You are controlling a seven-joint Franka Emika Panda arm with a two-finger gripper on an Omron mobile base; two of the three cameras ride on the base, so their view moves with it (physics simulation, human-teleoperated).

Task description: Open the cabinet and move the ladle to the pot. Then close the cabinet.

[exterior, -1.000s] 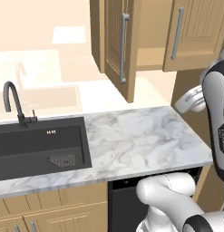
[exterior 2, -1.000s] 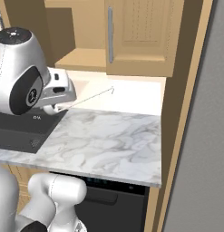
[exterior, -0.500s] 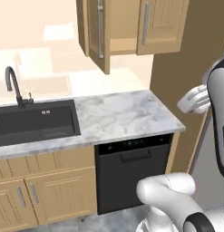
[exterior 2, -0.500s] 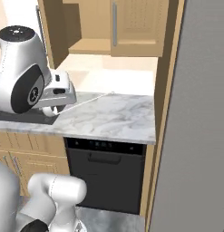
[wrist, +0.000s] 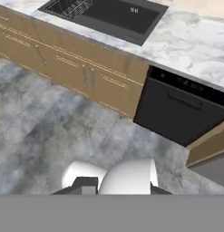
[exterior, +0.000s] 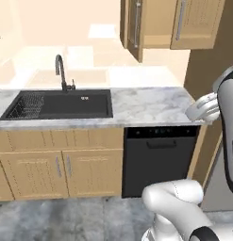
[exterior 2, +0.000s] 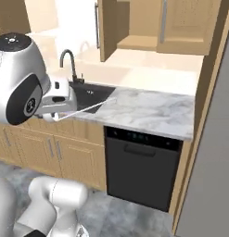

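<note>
The whole scene has shrunk and slid between the earlier pictures and this one, so the base has driven back and away from the marble-topped grey-white desk [exterior: 146,101]: a second ago only the desk and sink were close under the cameras, and now the black dishwasher front [exterior: 158,160], the low light-wood cabinets with short handles [exterior: 61,162] and the grey stone floor [wrist: 50,118] are all in sight. The things themselves have not moved. The light-wood wall cabinet with tall panelled doors and long grey bar handles [exterior: 172,23] hangs above the desk with its left door swung out edge-on and its right door flat shut, so the opening step looks done. A thin pale rod, likely the handle of the ladle [exterior 2: 88,109], juts from the white hand beside the arm's big joint in the right base view, which suggests the pincer is clamped on it, though the fingers are hidden and I cannot tell for sure. The black recessed sink with its dark curved tap [exterior: 61,103] lies to the left. The retreat probably begins the drive toward the pot, with closing the cabinet left for later.
</note>
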